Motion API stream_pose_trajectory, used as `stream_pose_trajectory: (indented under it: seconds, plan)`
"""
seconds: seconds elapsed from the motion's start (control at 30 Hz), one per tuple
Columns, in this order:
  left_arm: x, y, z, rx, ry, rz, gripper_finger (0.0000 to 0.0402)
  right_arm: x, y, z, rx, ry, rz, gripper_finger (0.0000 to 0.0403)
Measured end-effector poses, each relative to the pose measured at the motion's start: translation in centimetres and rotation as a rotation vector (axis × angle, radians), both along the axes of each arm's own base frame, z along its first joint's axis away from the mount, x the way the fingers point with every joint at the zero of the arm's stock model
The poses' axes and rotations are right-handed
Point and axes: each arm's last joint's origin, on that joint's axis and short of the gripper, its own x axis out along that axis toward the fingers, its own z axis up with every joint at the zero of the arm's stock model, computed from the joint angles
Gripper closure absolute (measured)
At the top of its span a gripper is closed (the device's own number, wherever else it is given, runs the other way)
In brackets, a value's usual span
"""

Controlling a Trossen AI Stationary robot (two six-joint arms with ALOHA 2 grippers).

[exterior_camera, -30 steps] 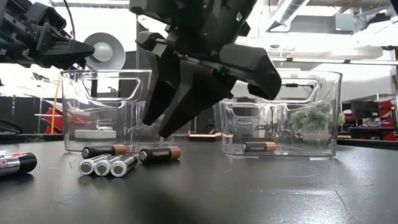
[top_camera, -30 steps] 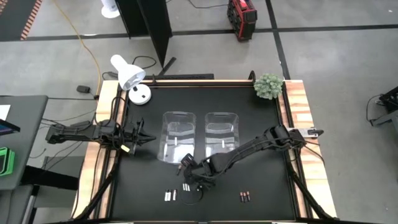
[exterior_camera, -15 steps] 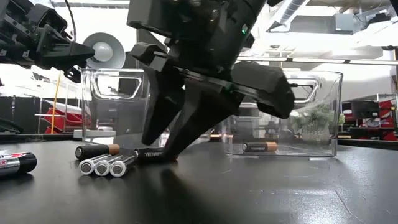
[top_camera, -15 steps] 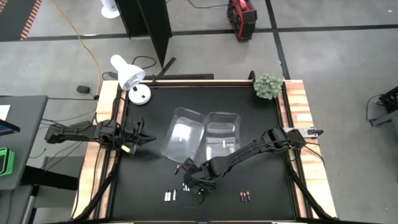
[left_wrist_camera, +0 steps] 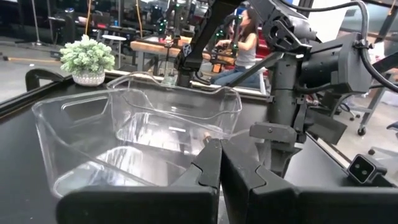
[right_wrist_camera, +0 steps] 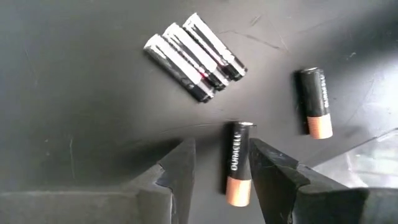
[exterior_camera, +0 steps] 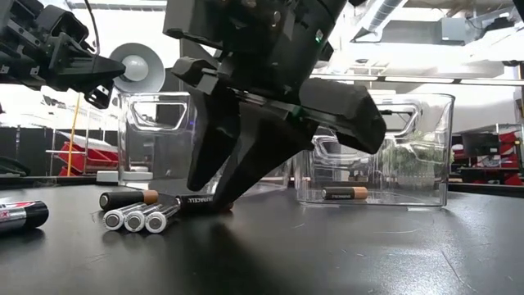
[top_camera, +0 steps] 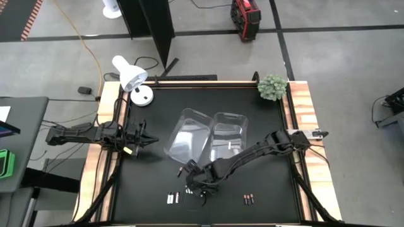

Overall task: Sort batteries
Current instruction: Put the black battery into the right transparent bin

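The right gripper [right_wrist_camera: 214,163] stood open astride a copper-ended battery [right_wrist_camera: 237,163] lying flat on the table [right_wrist_camera: 74,99], untouched, long axis along the fingers, copper end toward the wrist. Beyond lay three silver batteries [right_wrist_camera: 195,57] side by side.

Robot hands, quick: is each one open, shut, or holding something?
Left end effector: shut, empty, near the table's left edge.
Right end effector: open, fingers either side of a copper-ended battery, not gripping it yet.
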Motion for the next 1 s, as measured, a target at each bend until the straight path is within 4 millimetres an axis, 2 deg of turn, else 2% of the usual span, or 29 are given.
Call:
stream_pose_trajectory:
  seconds: [0.43, 0.67, 0.83, 1.0]
  plan:
    - [0.0, 0.0, 0.0, 0.000, 0.000, 0.001, 0.0401, 0.2, 2.9, 2.9, -0.005, -0.102, -0.026, 0.0167]
    - [0.0, 0.0, 0.0, 0.000, -0.001, 0.001, 0.0401, -0.8, 4.5, 2.7, -0.024, -0.070, 0.040, 0.0166]
    - [0.0, 0.0, 0.1, 0.000, -0.008, 0.002, 0.0401, -0.8, 4.4, 2.3, -0.114, -0.058, 0.200, 0.0177]
    - [0.0, 0.0, 0.1, 0.000, -0.009, 0.002, 0.0401, -0.2, 3.0, 2.3, -0.151, -0.054, 0.228, 0.0179]
